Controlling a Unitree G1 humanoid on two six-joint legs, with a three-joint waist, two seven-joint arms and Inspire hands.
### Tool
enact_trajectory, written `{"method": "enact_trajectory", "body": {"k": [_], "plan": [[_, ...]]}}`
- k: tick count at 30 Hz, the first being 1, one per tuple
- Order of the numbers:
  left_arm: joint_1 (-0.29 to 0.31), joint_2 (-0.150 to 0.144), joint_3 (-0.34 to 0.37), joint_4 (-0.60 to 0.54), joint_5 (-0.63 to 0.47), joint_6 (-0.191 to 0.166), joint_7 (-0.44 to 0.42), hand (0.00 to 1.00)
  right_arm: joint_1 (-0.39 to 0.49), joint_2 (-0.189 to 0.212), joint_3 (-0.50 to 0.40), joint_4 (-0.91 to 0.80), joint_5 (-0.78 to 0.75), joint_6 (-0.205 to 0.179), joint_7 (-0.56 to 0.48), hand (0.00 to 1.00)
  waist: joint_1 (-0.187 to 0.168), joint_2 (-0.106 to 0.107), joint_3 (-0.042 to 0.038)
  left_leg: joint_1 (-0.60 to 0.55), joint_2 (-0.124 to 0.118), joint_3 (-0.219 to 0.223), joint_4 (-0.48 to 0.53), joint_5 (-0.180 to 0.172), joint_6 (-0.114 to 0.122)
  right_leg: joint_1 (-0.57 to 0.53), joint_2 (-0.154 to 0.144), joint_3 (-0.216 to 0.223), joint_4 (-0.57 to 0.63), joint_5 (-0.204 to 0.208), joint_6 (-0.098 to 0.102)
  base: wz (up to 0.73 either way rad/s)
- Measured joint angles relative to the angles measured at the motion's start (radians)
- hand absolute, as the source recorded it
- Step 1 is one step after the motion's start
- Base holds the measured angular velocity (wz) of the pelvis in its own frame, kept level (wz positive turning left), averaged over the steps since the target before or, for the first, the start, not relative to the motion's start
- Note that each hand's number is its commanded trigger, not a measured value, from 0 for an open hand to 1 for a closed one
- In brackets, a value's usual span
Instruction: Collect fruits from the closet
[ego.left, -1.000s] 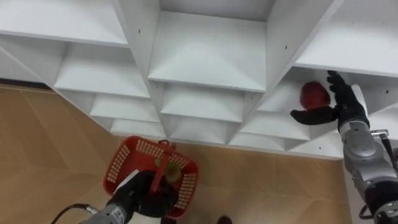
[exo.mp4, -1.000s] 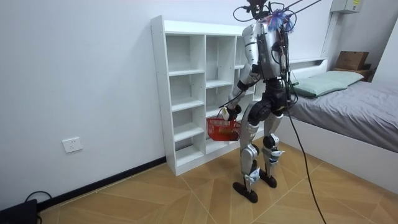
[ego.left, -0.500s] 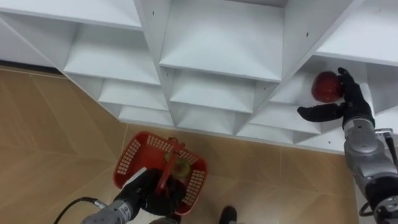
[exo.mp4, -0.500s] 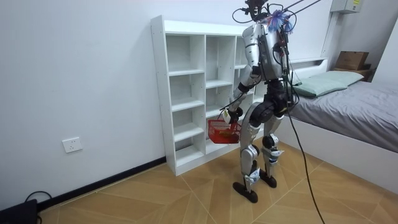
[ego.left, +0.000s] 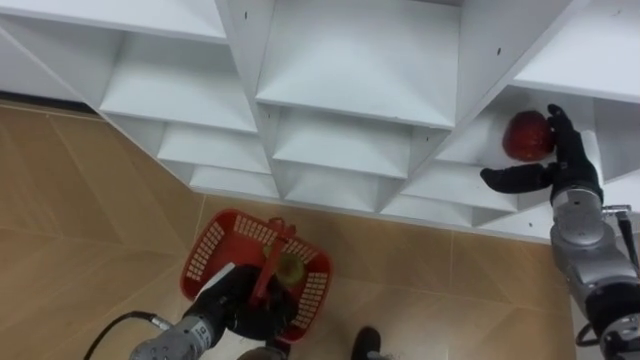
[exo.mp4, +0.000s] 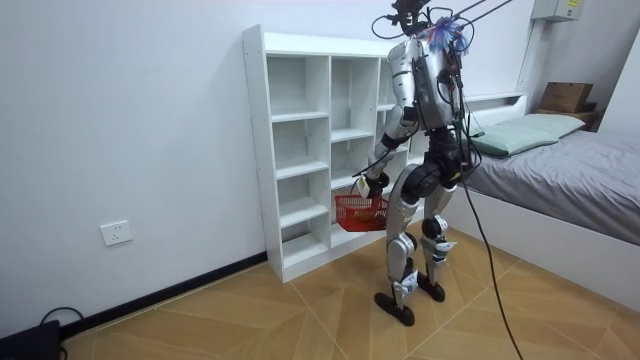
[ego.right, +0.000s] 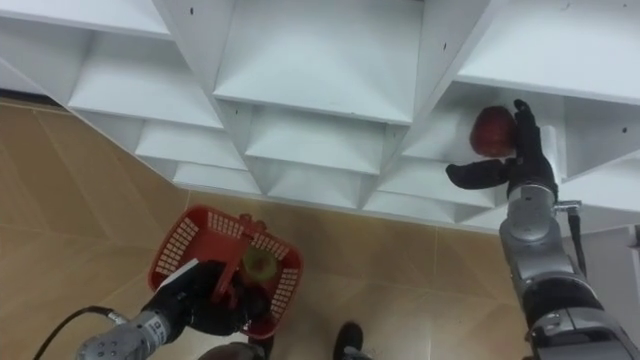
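In front of the white closet (exo.mp4: 256, 150), bed (exo.mp4: 570, 160) to your right, you're standing with your left hand (ego.left: 238, 302) curling round the red basket (ego.left: 212, 252) handle. A greenish fruit (ego.left: 291, 268) is lying inside. Your right hand (ego.left: 562, 165) is resting straight-fingered against the red apple (ego.left: 524, 136) in a right-side compartment, thumb spread wide, gripping nothing.

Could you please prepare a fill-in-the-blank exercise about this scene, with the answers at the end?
The left hand carries a basket whose colour is ____.
In the basket lies ____ greenish fruit.
The right hand, its fingers ____ (open or shut), is beside the red fruit on the white shelf.
Missing words: red; one; open.
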Motion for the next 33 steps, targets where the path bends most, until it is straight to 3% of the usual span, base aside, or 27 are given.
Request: {"method": "enact_trajectory", "body": {"k": [17, 26, 33], "plan": [[-0.023, -0.009, -0.034, 0.003, -0.002, 0.022, 0.047, 1.00, -0.009, 0.005, 0.000, -0.002, 0.010, 0.009, -0.007, 0.00, -0.001, 0.000, -0.0005, 0.005, 0.001, 0.007, -0.006, 0.002, 0.001, 0.001, 0.001, 0.001, 0.000, 0.001, 0.000, 0.00], [-0.042, -0.016, -0.037, 0.033, -0.002, 0.063, 0.059, 1.00, -0.035, 0.005, -0.001, -0.002, 0.123, 0.030, 0.023, 0.00, -0.018, -0.002, -0.0013, 0.005, 0.001, 0.005, -0.007, 0.004, 0.000, 0.003, 0.000, -0.006, -0.004, 0.003, -0.001, 0.00], [-0.053, -0.016, -0.037, 0.032, -0.002, 0.076, 0.068, 1.00, -0.041, 0.005, -0.001, -0.002, 0.128, 0.031, 0.043, 0.00, -0.025, -0.003, -0.0027, -0.001, 0.004, 0.004, -0.007, 0.005, 0.000, 0.004, 0.003, -0.013, -0.020, 0.013, -0.003, -0.01]]}}
